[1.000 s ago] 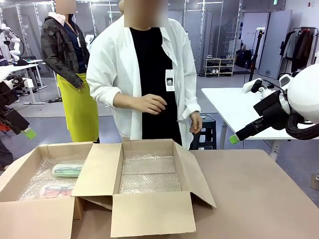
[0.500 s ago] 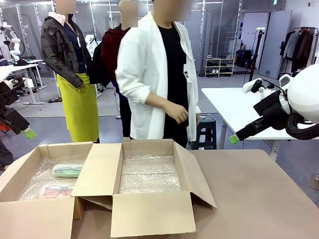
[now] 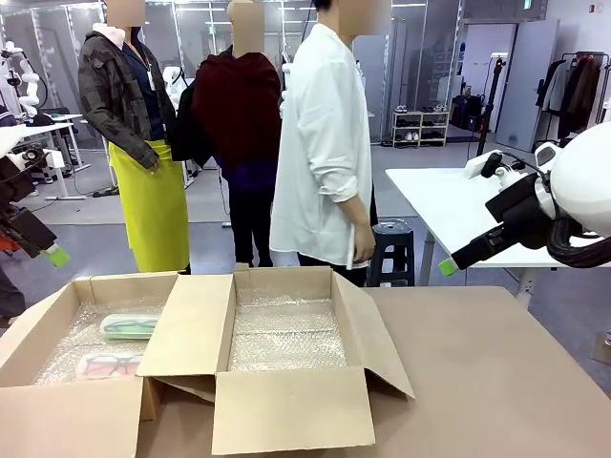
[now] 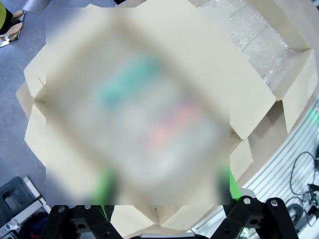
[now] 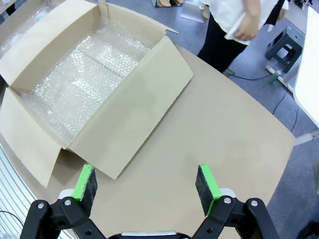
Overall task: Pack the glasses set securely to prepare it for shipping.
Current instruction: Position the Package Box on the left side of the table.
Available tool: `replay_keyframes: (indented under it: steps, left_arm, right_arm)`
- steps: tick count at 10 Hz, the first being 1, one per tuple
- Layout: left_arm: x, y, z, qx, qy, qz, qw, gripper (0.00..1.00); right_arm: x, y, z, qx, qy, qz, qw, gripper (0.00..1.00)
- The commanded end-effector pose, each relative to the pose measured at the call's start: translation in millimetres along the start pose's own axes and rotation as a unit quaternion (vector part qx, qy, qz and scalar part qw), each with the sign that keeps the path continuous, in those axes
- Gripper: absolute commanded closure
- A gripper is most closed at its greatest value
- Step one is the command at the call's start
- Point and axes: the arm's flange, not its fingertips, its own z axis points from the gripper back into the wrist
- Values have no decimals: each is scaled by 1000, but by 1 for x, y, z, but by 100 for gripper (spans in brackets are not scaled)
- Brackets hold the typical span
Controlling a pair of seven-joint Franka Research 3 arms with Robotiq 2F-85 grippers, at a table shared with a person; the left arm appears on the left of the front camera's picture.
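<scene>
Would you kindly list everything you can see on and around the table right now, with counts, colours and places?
Open cardboard boxes: two, brown, side by side on the table; left box, middle box, both lined with clear bubble wrap.
Pale mint-green translucent glasses case: one, in the left box, far end.
Pale pink translucent glasses case: one, in the left box, nearer the robot.
Table: one, tan, bare to the right of the boxes.
Stool: one, dark, on the floor behind the table.
Person in a white coat: one, side-on at the far side.
Left gripper: black, green pads, open, raised at picture left.
Right gripper: open, above the bare table.
</scene>
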Motion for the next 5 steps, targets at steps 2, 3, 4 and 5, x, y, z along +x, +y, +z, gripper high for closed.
replay_keyframes:
  steps: [2,3,4,5]
  left_arm:
    - [1,-1,2,14,2,7,1000,0]
    - [1,-1,2,14,2,7,1000,0]
    - [1,-1,2,14,2,7,1000,0]
    - [1,-1,2,14,2,7,1000,0]
  right_arm:
    - [-3,5,-1,-6,-3,-6,1000,0]
    - [-3,5,-1,-6,-3,-6,1000,0]
    - [-3,5,-1,-6,-3,-6,1000,0]
    - [-3,5,-1,-6,-3,-6,1000,0]
